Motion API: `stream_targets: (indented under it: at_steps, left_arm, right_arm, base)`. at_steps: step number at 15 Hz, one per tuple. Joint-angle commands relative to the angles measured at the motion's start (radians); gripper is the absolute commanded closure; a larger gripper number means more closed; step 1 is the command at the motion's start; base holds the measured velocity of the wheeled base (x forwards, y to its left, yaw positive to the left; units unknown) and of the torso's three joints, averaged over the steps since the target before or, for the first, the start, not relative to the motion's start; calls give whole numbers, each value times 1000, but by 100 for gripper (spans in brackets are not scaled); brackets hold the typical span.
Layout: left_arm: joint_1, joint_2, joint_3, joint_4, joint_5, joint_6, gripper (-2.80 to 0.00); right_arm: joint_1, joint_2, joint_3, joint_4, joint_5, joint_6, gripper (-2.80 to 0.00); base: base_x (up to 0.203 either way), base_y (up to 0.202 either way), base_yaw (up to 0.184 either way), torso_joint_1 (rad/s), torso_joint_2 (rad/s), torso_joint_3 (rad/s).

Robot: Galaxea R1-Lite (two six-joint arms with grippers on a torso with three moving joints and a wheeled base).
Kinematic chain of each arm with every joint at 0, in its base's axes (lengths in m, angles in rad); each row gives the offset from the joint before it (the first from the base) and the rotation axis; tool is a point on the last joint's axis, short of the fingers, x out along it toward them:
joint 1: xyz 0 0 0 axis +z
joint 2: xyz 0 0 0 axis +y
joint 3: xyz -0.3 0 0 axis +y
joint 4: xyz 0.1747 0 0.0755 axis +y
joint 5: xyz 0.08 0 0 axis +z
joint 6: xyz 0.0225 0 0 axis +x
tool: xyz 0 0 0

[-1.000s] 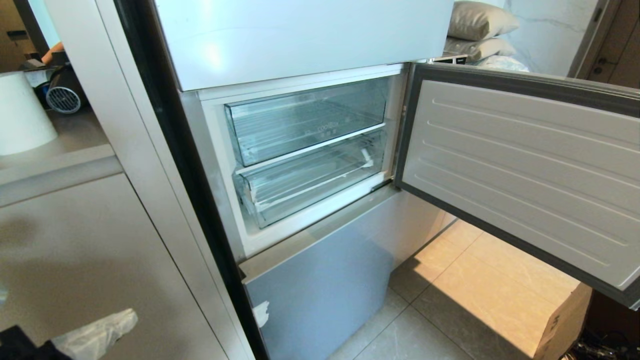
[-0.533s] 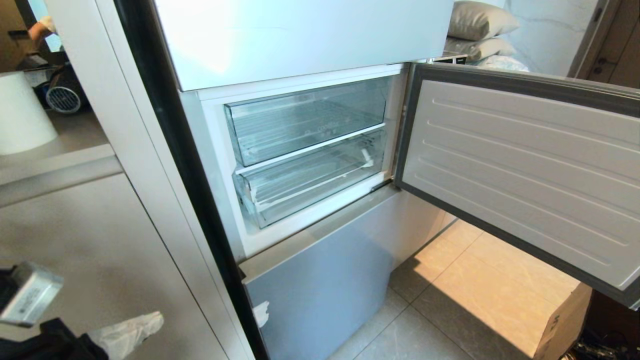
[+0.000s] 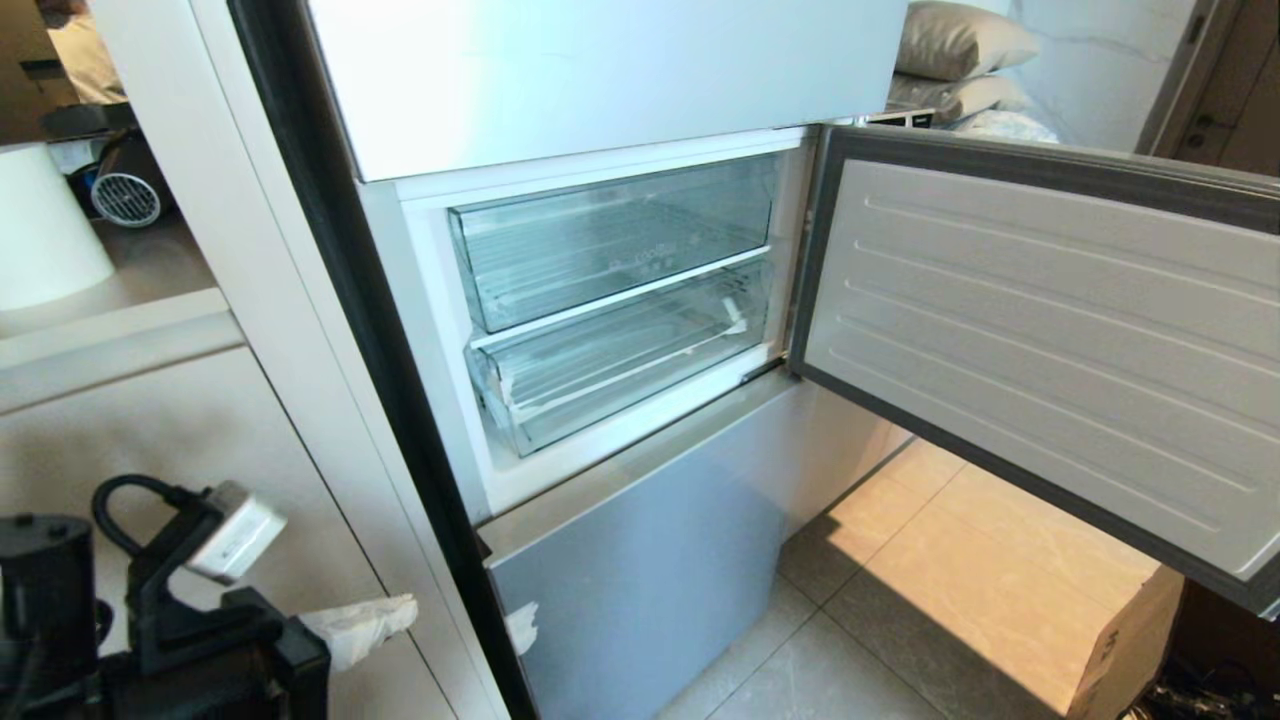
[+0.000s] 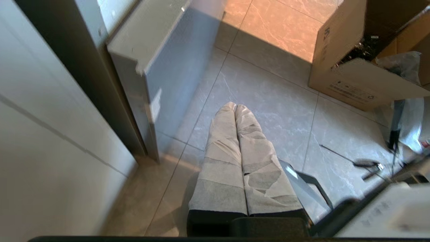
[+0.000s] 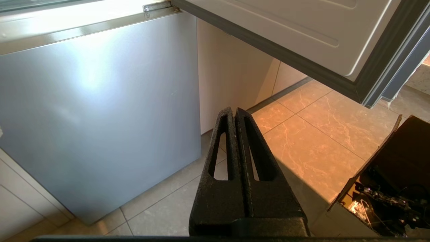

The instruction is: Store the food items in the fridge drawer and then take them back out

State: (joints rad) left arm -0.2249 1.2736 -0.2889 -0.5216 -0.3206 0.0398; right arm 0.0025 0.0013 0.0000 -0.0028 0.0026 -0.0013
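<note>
A: How far along?

B: Barely begun. The wide, clear plastic fridge drawer [image 3: 625, 365] sits pushed in, empty; no food visible anywhere.

A: Fingers?

B: Left gripper [image 4: 235, 107], near left: tape-wrapped fingers [image 4: 221, 161] closed, empty. Right gripper [image 5: 234, 111] closed too.

Grey tile floor [image 3: 850, 660] below the fridge, sunlit patch toward 3 o'clock. Open cardboard box [image 3: 1130, 650] sits on it at 4 o'clock. Tabletop [image 3: 150, 270] at 10 o'clock carries a white cylinder [image 3: 40, 230].
</note>
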Motion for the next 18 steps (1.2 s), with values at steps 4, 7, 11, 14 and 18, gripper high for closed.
stream_targets:
  at_steps: [4, 7, 11, 14, 18]
  left_arm:
    - [-95, 317, -14, -309, 82, -32, 0]
    - [-215, 408, -106, -396, 188, -100, 0]
    - [-314, 486, -199, -407, 316, -112, 0]
    - [-385, 557, -293, -419, 456, -115, 0]
    - [-420, 709, -387, -536, 626, -112, 0]
  right_arm:
    - [1, 0, 0, 0, 0, 0, 0]
    - [1, 0, 0, 0, 0, 0, 0]
    - [1, 0, 0, 0, 0, 0, 0]
    - [1, 0, 0, 0, 0, 0, 0]
    - [1, 0, 0, 0, 0, 0, 0]
  base:
    - [0, 0, 0, 0, 0, 0]
    - [0, 0, 0, 0, 0, 0]
    - [0, 0, 0, 0, 0, 0]
    - [0, 0, 0, 0, 0, 0]
    - [0, 0, 0, 0, 0, 0]
